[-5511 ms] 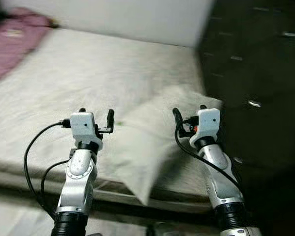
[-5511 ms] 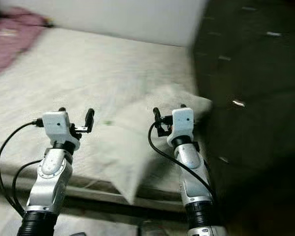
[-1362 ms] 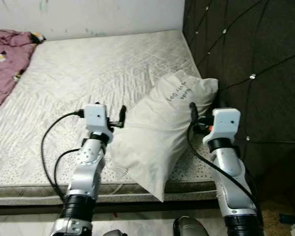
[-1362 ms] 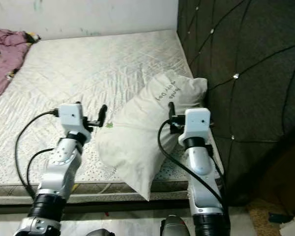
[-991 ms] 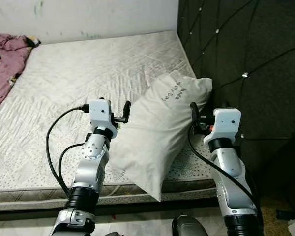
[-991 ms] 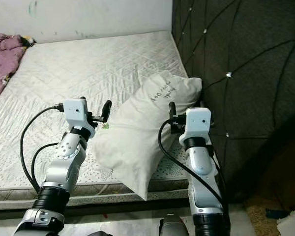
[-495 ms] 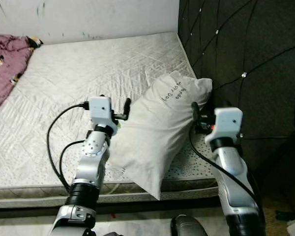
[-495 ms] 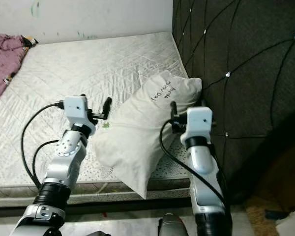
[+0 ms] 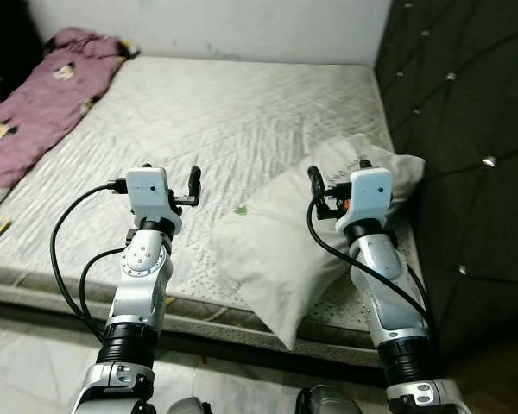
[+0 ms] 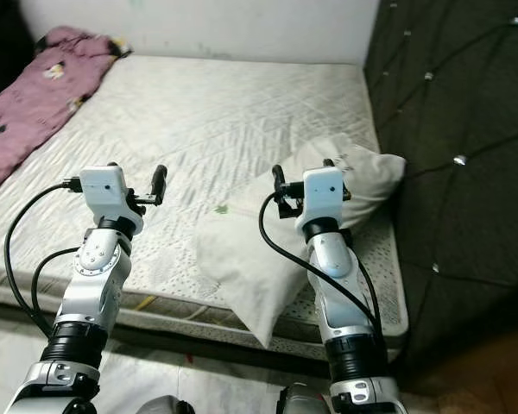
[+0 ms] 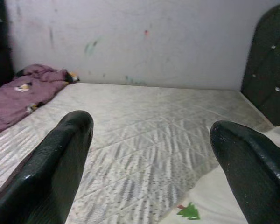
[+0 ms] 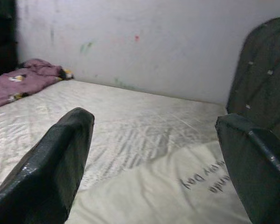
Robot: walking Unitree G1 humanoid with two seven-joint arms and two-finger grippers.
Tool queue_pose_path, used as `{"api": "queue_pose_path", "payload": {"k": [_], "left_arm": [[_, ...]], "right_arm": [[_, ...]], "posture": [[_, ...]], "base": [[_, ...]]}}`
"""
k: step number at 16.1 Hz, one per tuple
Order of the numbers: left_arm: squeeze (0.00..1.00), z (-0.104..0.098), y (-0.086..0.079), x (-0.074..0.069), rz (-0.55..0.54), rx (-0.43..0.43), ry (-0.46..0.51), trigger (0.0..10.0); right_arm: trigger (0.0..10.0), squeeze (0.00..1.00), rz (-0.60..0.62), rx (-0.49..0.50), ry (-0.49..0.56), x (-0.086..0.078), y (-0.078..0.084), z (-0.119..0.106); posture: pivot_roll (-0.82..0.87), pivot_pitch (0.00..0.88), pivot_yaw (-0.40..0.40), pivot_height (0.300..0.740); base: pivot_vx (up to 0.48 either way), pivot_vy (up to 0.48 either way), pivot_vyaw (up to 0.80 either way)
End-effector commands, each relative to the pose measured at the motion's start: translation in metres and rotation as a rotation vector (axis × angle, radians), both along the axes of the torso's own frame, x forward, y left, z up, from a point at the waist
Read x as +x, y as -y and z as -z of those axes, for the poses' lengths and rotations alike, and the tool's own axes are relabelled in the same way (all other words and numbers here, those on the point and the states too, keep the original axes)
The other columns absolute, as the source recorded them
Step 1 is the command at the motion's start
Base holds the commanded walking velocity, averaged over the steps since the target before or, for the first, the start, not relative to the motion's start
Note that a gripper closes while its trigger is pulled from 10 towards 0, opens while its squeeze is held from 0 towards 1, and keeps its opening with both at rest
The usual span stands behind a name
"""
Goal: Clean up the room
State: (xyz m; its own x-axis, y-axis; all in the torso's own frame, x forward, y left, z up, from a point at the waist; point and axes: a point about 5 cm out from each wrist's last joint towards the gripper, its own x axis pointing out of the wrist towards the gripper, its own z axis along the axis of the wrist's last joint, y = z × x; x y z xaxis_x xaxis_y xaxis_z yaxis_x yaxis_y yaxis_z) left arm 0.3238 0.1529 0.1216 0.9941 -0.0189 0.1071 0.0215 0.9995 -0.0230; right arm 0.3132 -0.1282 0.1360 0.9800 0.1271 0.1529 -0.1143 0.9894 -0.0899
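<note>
A white pillow [image 9: 281, 250] lies on the bed [image 9: 216, 121] at its near right, beside the dark headboard [image 9: 466, 129]. The left end effector [image 9: 168, 183] hovers open and empty left of it; the right end effector [image 9: 337, 185] hangs open and empty above it. A purple blanket [image 9: 43, 103] lies far left.
</note>
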Motion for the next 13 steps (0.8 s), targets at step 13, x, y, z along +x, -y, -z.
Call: {"api": "queue_pose_path", "payload": {"k": [13], "left_arm": [[0.00, -0.010, 0.010, 0.006, 0.052, -0.022, 0.042, 10.0]], "right_arm": [[10.0, 0.00, 0.003, 0.019, 0.025, 0.006, 0.005, -0.004]], "posture": [[-0.11, 0.000, 0.022, 0.740]], "base": [[0.000, 0.000, -0.37]]}}
